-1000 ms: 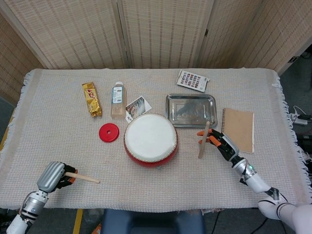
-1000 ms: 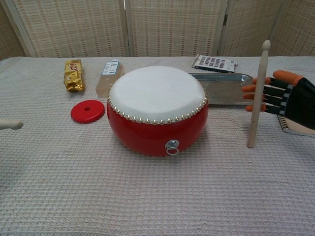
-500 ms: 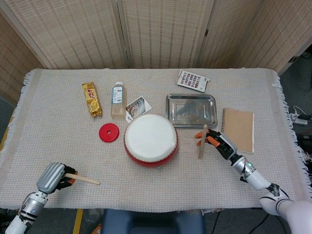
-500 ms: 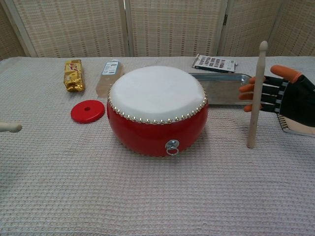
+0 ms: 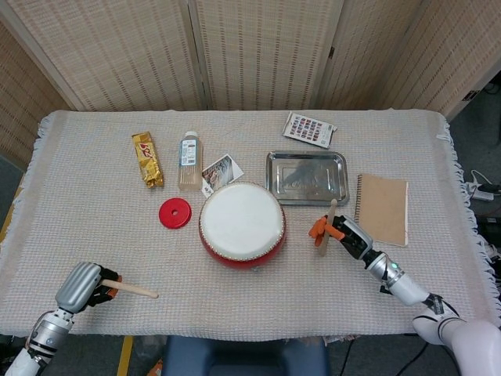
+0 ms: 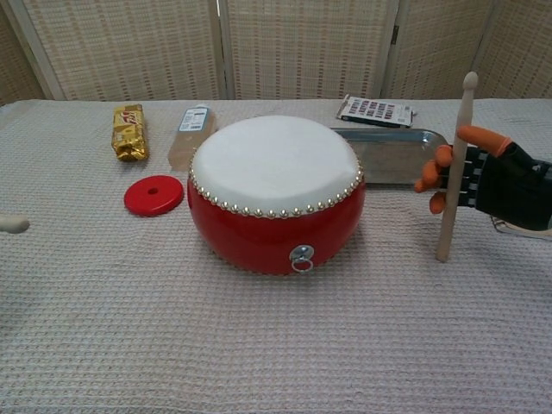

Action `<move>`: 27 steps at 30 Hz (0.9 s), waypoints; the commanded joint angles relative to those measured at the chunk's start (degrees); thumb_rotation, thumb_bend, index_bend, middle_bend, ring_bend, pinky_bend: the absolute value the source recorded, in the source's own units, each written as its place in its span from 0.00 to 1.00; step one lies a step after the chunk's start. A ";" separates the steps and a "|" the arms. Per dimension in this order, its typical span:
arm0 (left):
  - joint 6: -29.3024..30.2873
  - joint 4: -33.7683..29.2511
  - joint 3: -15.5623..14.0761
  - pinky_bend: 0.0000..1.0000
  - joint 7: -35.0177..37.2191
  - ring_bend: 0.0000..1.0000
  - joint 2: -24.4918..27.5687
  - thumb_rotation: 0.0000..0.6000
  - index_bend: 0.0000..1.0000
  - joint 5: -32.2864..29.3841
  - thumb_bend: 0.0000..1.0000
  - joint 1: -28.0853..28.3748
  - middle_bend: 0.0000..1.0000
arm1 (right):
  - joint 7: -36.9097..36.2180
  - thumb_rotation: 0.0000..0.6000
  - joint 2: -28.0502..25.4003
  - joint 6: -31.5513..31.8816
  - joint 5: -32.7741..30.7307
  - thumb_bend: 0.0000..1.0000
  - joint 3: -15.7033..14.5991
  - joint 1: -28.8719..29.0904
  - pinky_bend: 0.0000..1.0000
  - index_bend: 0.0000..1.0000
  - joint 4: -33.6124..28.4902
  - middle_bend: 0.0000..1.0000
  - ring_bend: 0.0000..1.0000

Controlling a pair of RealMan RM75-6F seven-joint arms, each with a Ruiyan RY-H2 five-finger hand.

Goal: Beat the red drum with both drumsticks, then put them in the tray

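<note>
The red drum with its white skin sits near the middle of the table, toward the front edge. Just right of it, the right robot hand grips 1 wooden drumstick that stands nearly upright, its lower end on the cloth and its tip above the fingers, which wrap around the shaft. The stick is beside the drum, not touching it. Behind this stick lies the metal tray, nearer the back edge, with nothing visible in it.

At the front left corner, the left robot hand is clenched around the second drumstick, which points toward the table's middle, well apart from the drum; in the chest view only its rounded tip shows at the left border.

Left of the drum lies a red disc. Behind it are a gold snack bar, a small bottle and a photo card touching the drum's back rim. A color chart card lies behind the tray, and a brown spiral notebook rests toward the right edge.
</note>
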State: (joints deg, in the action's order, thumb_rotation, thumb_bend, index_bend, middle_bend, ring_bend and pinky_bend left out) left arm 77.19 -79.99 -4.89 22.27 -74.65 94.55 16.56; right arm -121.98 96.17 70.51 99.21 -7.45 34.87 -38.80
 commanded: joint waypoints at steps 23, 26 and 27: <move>-0.54 -0.33 0.01 1.00 -0.60 0.99 -0.32 1.00 1.00 0.15 0.71 0.20 1.00 | 8.90 0.58 3.29 -3.54 -1.52 0.26 -2.35 -1.50 0.64 0.79 0.73 0.65 0.52; -0.76 -0.32 -0.02 1.00 -0.61 0.99 -0.36 1.00 1.00 0.12 0.71 0.27 1.00 | 9.66 0.58 3.90 -4.33 -1.64 0.26 -2.30 -1.13 0.66 0.83 1.04 0.67 0.54; -0.82 -0.31 -0.04 1.00 -0.62 0.99 -0.38 1.00 1.00 0.13 0.71 0.29 1.00 | 9.89 0.58 4.16 -4.65 -1.73 0.26 -2.25 -0.99 0.67 0.84 1.11 0.68 0.55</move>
State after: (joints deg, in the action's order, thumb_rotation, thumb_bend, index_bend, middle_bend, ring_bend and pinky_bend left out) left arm 76.38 -80.31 -4.93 21.65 -75.03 94.68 16.85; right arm -112.31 100.10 66.11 97.56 -9.75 33.72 -37.80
